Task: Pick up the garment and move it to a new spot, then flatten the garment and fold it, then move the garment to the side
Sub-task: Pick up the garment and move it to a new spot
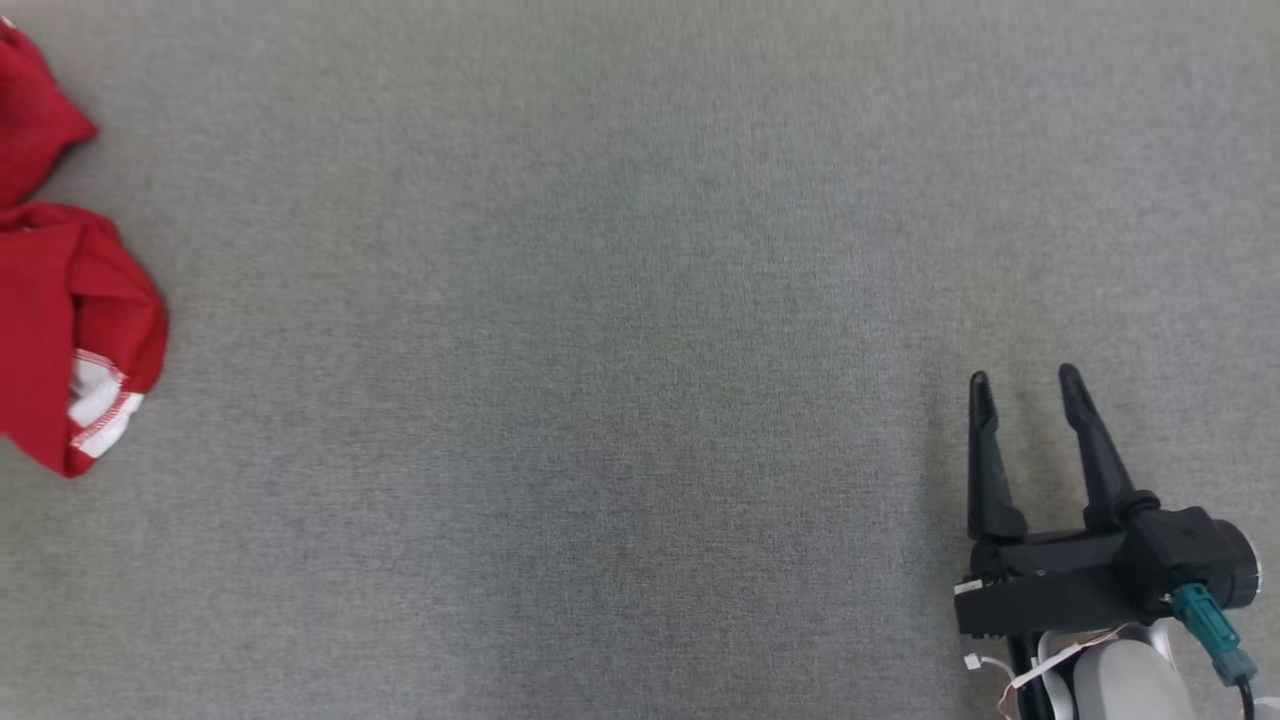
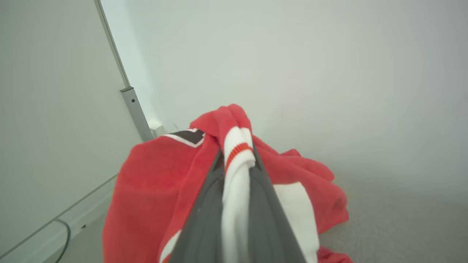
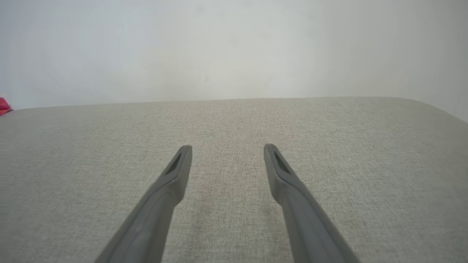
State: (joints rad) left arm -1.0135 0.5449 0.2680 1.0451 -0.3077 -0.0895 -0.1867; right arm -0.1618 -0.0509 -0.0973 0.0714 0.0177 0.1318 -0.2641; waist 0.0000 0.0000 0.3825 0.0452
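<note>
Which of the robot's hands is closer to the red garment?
Left. The left hand is clamped on the red garment; the right hand hangs open over the grey surface, well apart from it.

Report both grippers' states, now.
Left gripper: shut on the red garment.
Right gripper: open, holding nothing.

Tabletop covered in grey woven fabric; fine weave, evenly lit, faint soft shadows. Right wrist view: far edge runs straight across, far right corner rounded. Beyond it, plain pale wall, light diffuse, cooler toward left. Left wrist view: slim metal post slants across frame where two wall surfaces meet. Brighter white panel just beside post. Small white block at post's foot. Dark cable curves beside pale ledge at lower left.
</note>
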